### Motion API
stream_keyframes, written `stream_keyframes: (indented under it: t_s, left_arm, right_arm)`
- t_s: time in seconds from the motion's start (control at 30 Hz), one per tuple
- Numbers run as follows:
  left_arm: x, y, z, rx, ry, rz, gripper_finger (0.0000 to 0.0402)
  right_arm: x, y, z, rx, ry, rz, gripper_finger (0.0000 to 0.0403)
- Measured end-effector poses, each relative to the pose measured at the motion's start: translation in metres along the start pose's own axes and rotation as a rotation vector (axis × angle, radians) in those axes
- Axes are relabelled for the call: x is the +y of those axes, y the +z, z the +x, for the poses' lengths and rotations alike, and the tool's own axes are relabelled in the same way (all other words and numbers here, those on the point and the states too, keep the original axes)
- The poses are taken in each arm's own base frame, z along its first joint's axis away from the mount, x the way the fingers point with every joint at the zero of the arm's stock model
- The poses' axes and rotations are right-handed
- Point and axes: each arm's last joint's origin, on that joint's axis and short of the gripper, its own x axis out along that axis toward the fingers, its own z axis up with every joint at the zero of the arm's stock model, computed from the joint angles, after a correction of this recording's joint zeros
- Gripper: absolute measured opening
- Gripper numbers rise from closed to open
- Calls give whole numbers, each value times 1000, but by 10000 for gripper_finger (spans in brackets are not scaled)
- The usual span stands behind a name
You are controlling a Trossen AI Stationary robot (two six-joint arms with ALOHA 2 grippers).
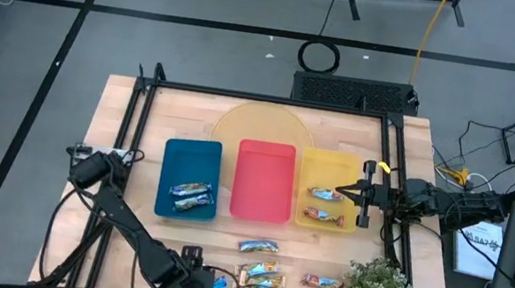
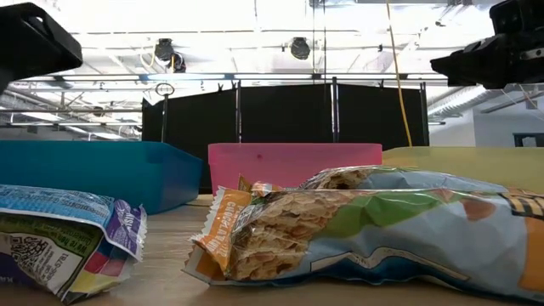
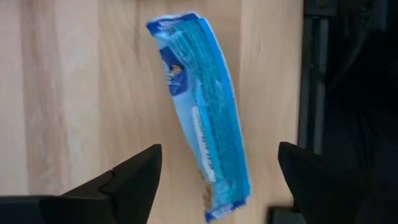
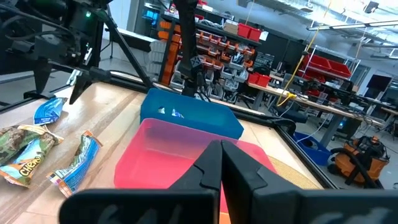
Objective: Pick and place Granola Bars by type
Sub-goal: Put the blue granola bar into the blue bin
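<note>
Left wrist view: left gripper (image 3: 214, 180), jaws apart, straddles the bright blue crinkly foil-wrapped granola bar (image 3: 202, 118); light, slippery, best pinched mid-length. Right gripper (image 4: 221, 163): jaws together.

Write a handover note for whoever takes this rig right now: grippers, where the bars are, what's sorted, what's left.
Left gripper: open, above a bright blue bar at the table's near edge, not gripping it.
Right gripper: shut, empty, over the yellow tray.
Done: two bars in the blue tray, two in the yellow tray. Red tray has none.
Left: the blue bar plus about four loose bars on the table in front of the trays.
</note>
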Motion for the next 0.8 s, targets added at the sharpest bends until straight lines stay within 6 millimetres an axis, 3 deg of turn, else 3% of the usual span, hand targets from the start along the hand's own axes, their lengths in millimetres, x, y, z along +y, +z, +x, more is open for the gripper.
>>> stream_keyframes:
  t_s: [0.23, 0.47, 0.63, 0.8]
  left_arm:
    - [7, 7, 1, 20, -15, 27, 293]
    - [8, 8, 2, 28, -30, -73, 292]
    - [-1, 3, 24, 52, -60, -152, 292]
    - [-1, -3, 49, 40, 38, -166, 291]
  right_arm:
    - [0, 0, 0, 0, 0, 22, 0]
    - [0, 1, 0, -16, 6, 54, 0]
    - [2, 2, 0, -36, 76, 41, 0]
    - [2, 2, 0, -34, 74, 27, 0]
